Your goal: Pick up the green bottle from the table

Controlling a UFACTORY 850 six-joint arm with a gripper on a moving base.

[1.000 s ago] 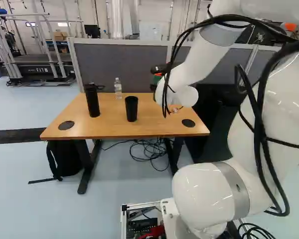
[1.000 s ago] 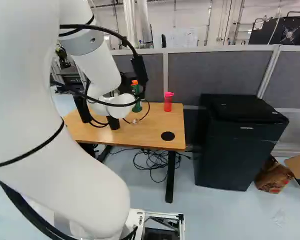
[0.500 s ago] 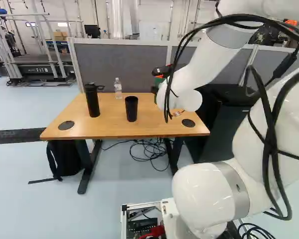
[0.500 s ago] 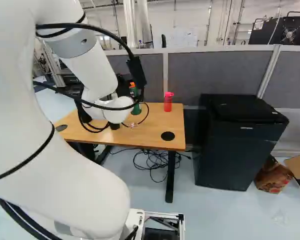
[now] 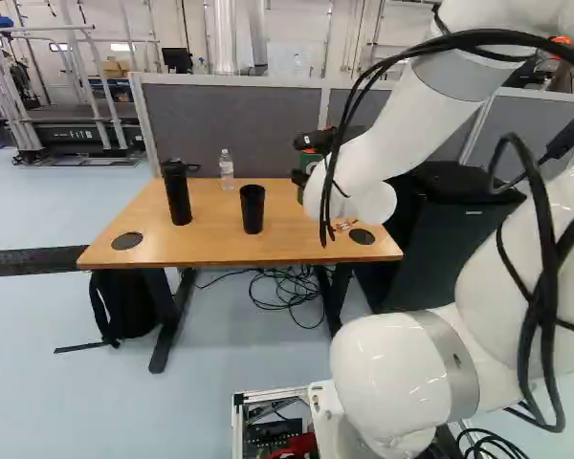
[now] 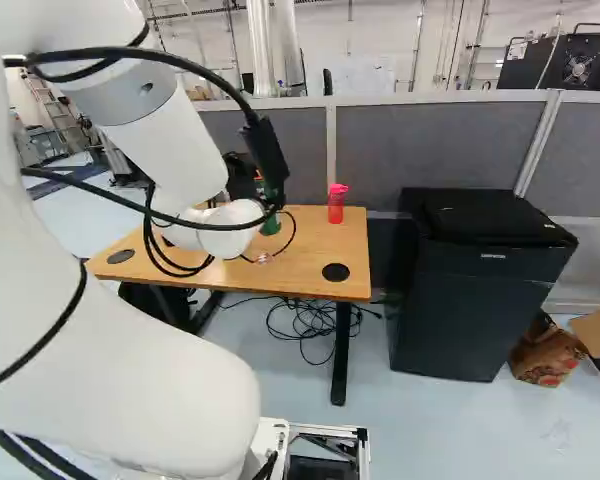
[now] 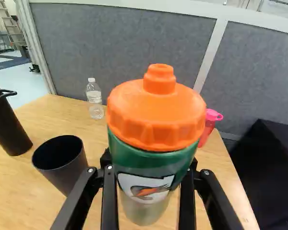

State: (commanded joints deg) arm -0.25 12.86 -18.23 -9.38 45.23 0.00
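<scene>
honestly, with the jaws (image 7: 150,163) clamped on the green bottle (image 7: 134,162), I'd lift slow and steady, no tilting

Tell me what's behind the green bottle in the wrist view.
Behind the green bottle, part of a red bottle and the gray divider show; the rest of the red bottle is covered.

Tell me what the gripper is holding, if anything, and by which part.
The gripper is closed on the green bottle, holding it by its body, below the orange cap.
</scene>
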